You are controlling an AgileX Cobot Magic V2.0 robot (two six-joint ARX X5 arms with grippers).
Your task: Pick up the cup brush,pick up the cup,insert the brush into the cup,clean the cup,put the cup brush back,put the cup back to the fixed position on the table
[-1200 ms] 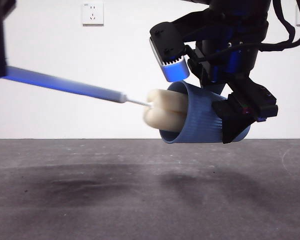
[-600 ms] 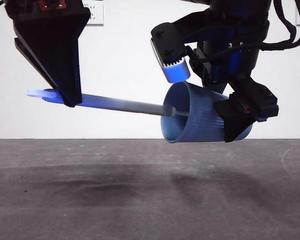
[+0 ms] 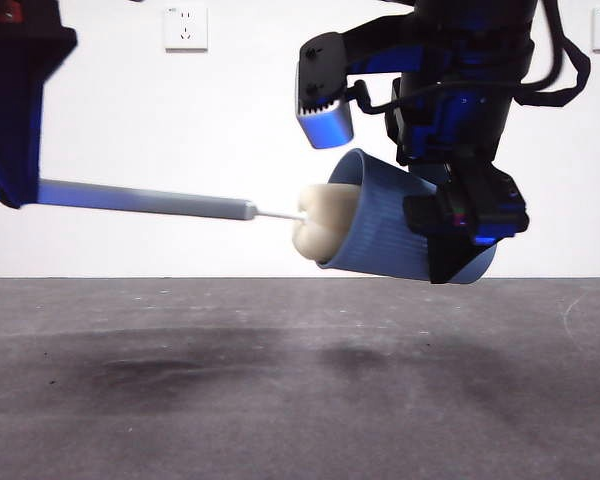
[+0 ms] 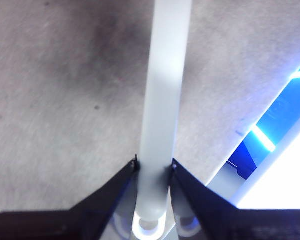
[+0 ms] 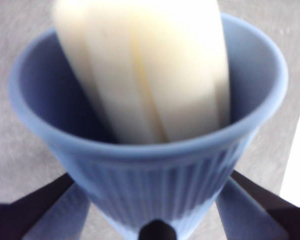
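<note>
My right gripper [image 3: 460, 225] is shut on the blue ribbed cup [image 3: 390, 235], holding it on its side above the table [image 3: 280, 390], mouth facing left. The right wrist view shows the same cup [image 5: 155, 170] between the jaws. My left gripper [image 3: 15, 185] at the left edge is shut on the grey handle of the cup brush [image 3: 150, 200]. The handle [image 4: 162, 100] runs out from between its jaws in the left wrist view. The cream sponge head [image 3: 325, 222] sits half in the cup's mouth; in the right wrist view the sponge head [image 5: 150, 70] fills much of the opening.
A white wall with a socket [image 3: 185, 27] stands behind. The dark grey table lies under both arms, with shadows beneath the cup and brush.
The brush went deep into the cup half a second ago, then pulled back left so the sponge head shows at the mouth again. The cup tilted slightly, mouth higher.
</note>
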